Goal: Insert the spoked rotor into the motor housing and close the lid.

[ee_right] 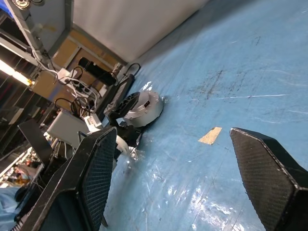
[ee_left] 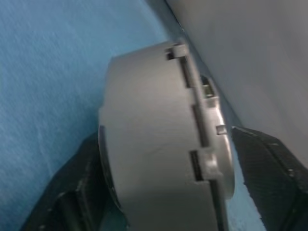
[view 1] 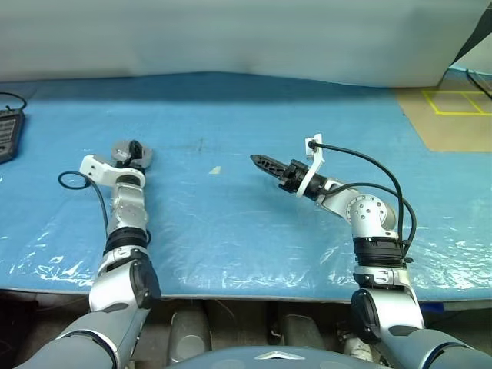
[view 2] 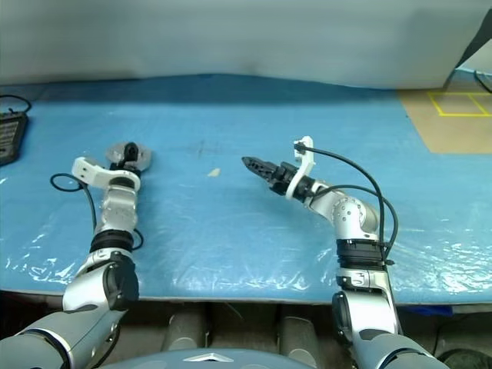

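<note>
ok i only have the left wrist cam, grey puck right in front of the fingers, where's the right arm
Observer: The right gripper hovers over the middle of the table, well apart from the motor housing and pointing toward it.
Operator: is it carrying anything
Observer: No, its jaws stand wide open with nothing between them.
Operator: anything loose on the table near it
Observer: One small tan scrap lies on the blue sheet, between the motor housing and the right gripper.
</note>
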Robot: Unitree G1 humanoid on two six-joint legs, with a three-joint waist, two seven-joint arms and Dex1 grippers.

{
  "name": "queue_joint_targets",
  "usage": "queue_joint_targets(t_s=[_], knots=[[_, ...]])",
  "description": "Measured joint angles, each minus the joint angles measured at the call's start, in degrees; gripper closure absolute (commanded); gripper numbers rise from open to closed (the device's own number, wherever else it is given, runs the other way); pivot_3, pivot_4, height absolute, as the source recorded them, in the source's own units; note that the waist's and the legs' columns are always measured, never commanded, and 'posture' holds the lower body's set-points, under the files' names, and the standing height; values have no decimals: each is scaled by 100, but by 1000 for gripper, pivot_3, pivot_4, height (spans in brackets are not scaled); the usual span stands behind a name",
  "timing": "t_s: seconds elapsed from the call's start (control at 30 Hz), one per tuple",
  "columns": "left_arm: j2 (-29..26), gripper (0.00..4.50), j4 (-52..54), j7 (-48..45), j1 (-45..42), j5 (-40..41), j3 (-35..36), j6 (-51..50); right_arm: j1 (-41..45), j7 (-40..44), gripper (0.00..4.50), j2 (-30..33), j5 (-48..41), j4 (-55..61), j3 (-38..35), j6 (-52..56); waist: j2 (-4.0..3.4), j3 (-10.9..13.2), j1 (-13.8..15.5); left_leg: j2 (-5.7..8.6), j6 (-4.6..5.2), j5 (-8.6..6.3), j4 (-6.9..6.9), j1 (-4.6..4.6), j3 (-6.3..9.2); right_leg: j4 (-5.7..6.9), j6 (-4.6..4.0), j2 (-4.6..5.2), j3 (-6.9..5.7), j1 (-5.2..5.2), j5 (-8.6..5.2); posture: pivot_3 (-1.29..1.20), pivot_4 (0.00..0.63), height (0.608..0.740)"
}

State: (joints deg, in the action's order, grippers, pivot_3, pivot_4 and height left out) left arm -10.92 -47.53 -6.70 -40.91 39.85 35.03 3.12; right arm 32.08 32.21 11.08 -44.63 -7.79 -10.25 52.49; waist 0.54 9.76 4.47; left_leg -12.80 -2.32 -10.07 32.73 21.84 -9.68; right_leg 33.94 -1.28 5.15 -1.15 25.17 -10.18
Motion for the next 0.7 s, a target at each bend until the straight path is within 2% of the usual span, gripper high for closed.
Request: queue_joint_targets(t_s=[0.23,0.4,0.5,0.6,0.7], knots=[[-393,49,1265,388,777,-215,171,331,156,-137,602,113,121,-423,-238,-114,4,0,-31,-1,0,0,3,4,5,2,-2,1,-10,-1,-1,0,150,740],[-460,49,2048,-122,1075,-315,-127,312,172,-1,602,127,464,-484,-106,-647,4,0,9,0,0,0,11,3,5,3,-2,5,-9,-8,-1,0,150,740],[-511,49,2718,-1043,1345,-318,-717,38,172,243,602,134,847,-529,-58,-1567,4,0,17,-1,0,0,12,3,4,5,-2,6,-9,-6,-1,0,150,740],[-881,49,3635,-2296,1822,-489,-1884,-543,167,705,602,402,1275,-757,68,-2428,4,0,23,0,0,-1,7,3,-1,2,-4,8,-8,-4,-2,0,150,740],[-1266,49,3938,-3279,2141,-958,-2804,-726,131,1187,602,810,1754,-979,339,-3062,3,0,-29,-5,1,-1,1,-4,-5,2,-4,2,-5,-2,-2,0,150,740]])
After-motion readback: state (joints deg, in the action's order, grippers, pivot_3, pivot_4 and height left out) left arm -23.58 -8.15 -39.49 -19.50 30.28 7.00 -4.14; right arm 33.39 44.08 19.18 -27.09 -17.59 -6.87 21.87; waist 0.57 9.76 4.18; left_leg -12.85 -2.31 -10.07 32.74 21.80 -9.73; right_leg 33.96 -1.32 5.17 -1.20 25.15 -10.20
